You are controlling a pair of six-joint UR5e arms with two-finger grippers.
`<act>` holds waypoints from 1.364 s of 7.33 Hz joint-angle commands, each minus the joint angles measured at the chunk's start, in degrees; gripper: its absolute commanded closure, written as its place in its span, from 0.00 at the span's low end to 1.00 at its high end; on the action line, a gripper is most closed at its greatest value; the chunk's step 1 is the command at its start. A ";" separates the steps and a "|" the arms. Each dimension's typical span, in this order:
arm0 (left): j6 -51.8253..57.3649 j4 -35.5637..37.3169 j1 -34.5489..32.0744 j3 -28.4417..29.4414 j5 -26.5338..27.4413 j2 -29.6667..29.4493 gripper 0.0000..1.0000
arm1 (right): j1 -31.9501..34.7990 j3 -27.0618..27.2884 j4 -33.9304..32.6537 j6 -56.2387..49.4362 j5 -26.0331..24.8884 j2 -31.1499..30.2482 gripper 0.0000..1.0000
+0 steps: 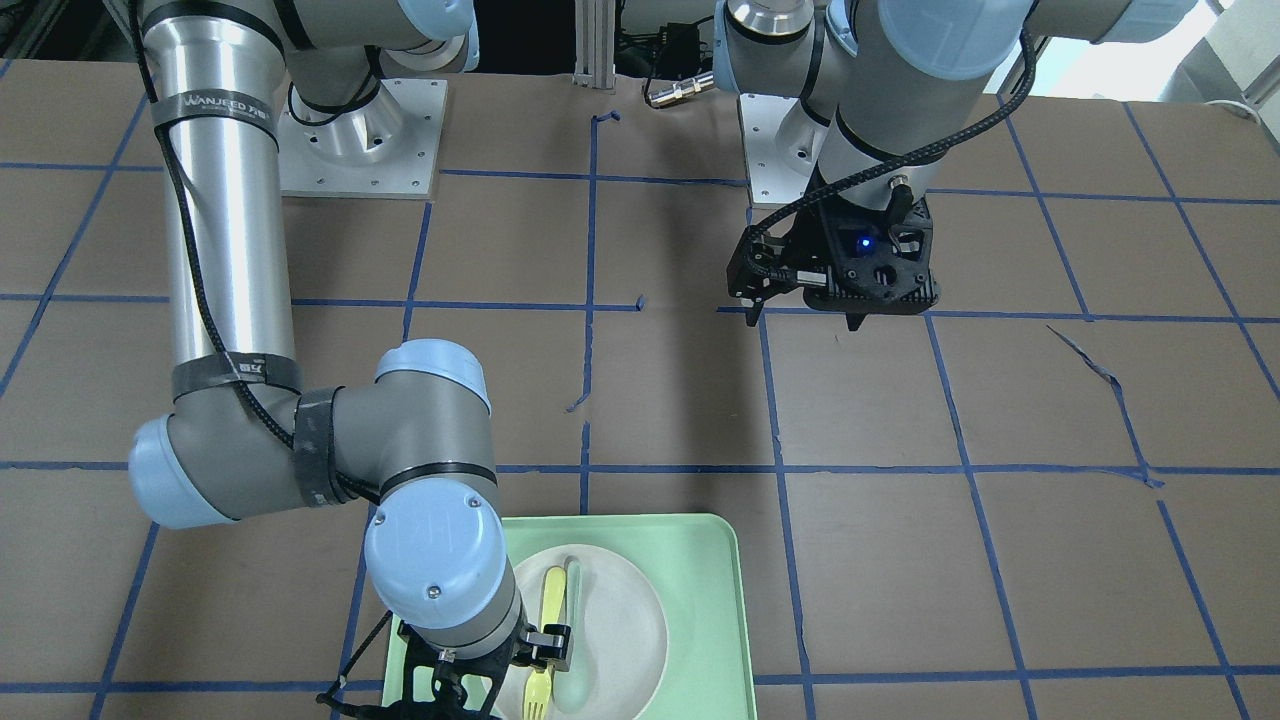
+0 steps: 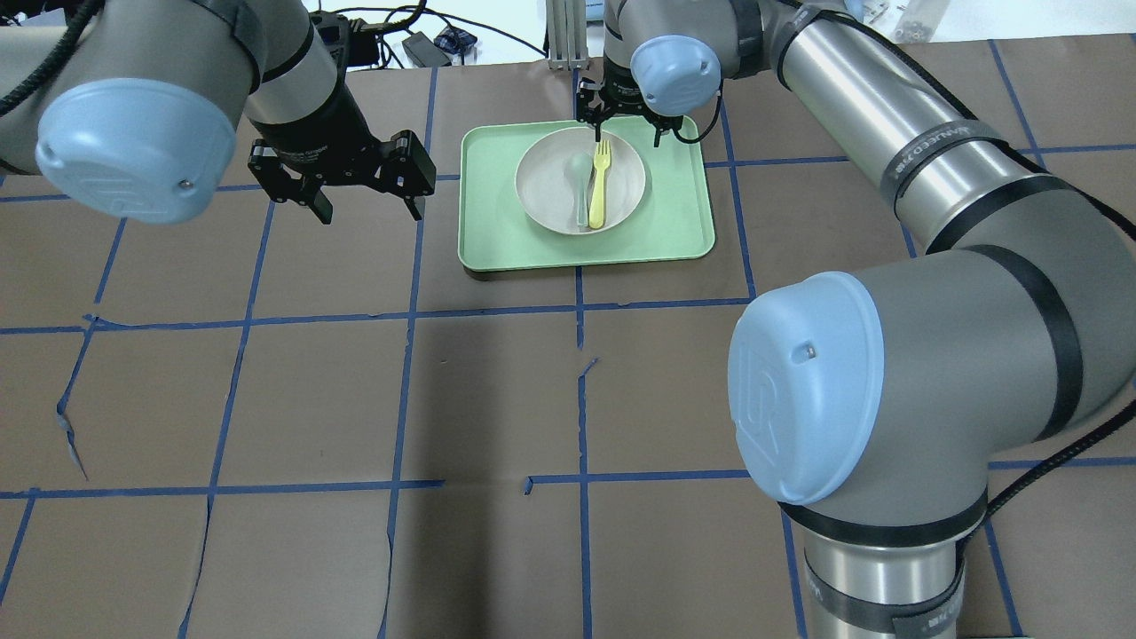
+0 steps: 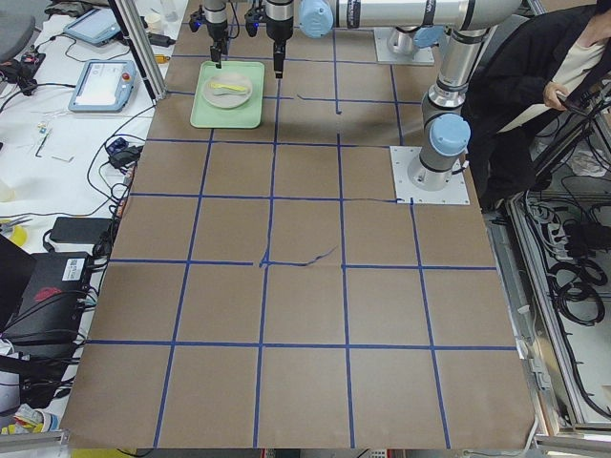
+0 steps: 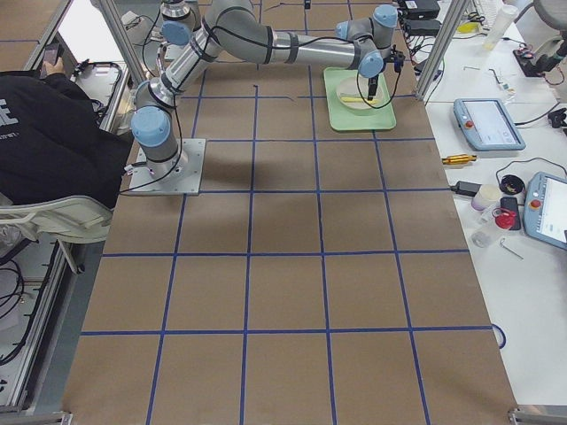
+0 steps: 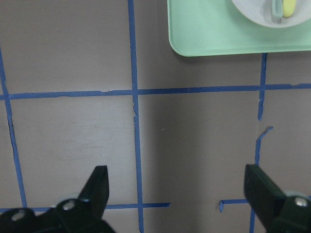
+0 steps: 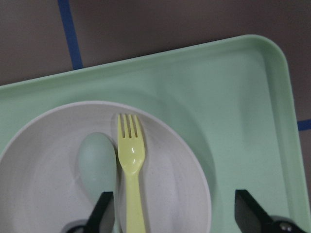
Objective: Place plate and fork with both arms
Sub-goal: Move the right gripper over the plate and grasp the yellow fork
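Observation:
The off-white plate [image 2: 550, 191] sits in the mint-green tray [image 2: 674, 222] at the far middle of the table. The pale-yellow fork [image 2: 601, 182] lies in the plate, tines toward the far edge, beside a grey-green spoon [image 2: 581, 182]. My right gripper [image 2: 626, 133] hangs open over the plate's far rim. In the right wrist view the fork [image 6: 131, 184] lies between its fingers [image 6: 99, 213], close to the left one, with nothing held. My left gripper [image 2: 366, 209] is open and empty above bare table, to the left of the tray, and the left wrist view [image 5: 180, 189] shows the same.
The table is brown board with a grid of blue tape lines [image 2: 408, 311]. The two arm bases [image 1: 360, 140] stand at the robot's edge. Cables and small gear [image 2: 417, 44] lie beyond the far edge. A person [image 3: 544, 86] sits by the robot's side.

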 commanded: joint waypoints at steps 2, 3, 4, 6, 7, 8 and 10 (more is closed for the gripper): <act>-0.04 0.02 0.00 0.06 0.00 -0.19 0.00 | 1.77 2.55 -1.13 2.08 0.63 0.83 0.40; -0.04 0.10 0.00 0.06 0.00 -0.19 0.00 | 1.77 4.21 -1.66 1.73 1.07 0.92 0.40; -0.04 0.10 0.00 0.06 0.00 -0.19 0.00 | 1.77 5.01 -2.97 1.47 1.42 1.00 0.40; -0.12 0.10 0.00 0.06 0.00 -0.10 0.00 | 1.77 5.37 -3.07 1.29 1.43 1.00 0.40; -0.21 0.10 0.00 -0.03 0.00 -0.10 0.00 | 1.77 5.37 -3.07 1.29 1.43 1.00 0.45; -0.21 0.02 0.00 -0.03 0.00 -0.19 0.00 | 1.77 5.46 -2.99 1.12 1.34 1.00 0.58; -0.21 0.10 0.00 0.06 0.00 -0.10 0.00 | 1.77 6.68 -3.07 1.12 1.25 0.92 0.66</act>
